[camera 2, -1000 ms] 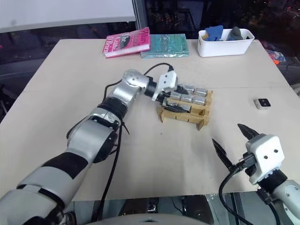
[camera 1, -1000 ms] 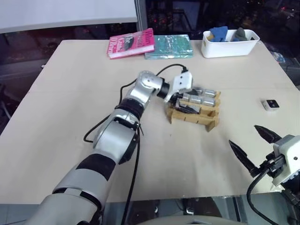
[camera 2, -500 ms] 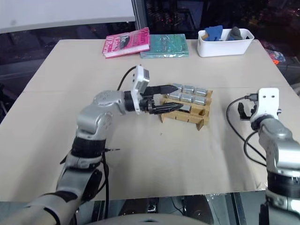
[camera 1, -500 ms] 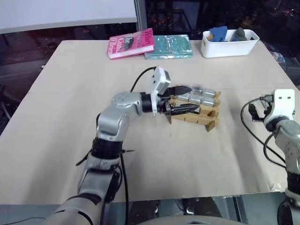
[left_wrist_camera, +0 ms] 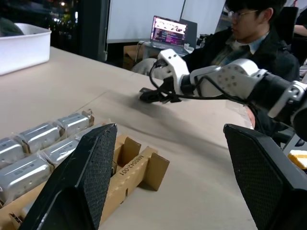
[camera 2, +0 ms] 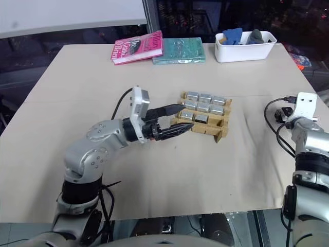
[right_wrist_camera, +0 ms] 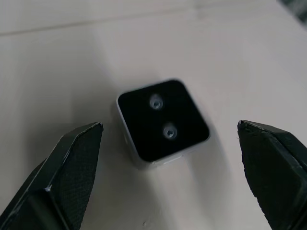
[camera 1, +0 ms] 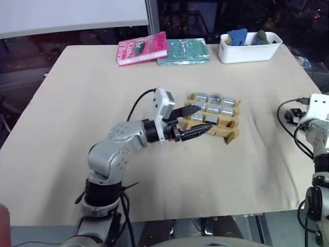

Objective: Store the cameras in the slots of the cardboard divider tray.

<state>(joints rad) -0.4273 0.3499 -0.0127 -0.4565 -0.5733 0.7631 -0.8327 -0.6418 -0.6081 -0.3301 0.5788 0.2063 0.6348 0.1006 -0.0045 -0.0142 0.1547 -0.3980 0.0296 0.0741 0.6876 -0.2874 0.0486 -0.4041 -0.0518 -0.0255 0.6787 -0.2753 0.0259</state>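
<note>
The cardboard divider tray lies at mid-table, and several silver cameras fill its back rows. My left gripper hovers at the tray's near left corner, pointing right, open, nothing held. In the left wrist view its black fingers frame the tray's cardboard edge and bare table. One loose camera, white with a dark lens face, rests on the table at the right. My right gripper is open above it, one finger on each side, not touching.
A pink book, a teal book and a white bin of blue items line the far edge. The table's right edge runs close to my right gripper. A person sits beyond the table by a laptop.
My left gripper has drawn back out of the tray toward its near left side. My right arm has swung forward and come down over the loose camera.
</note>
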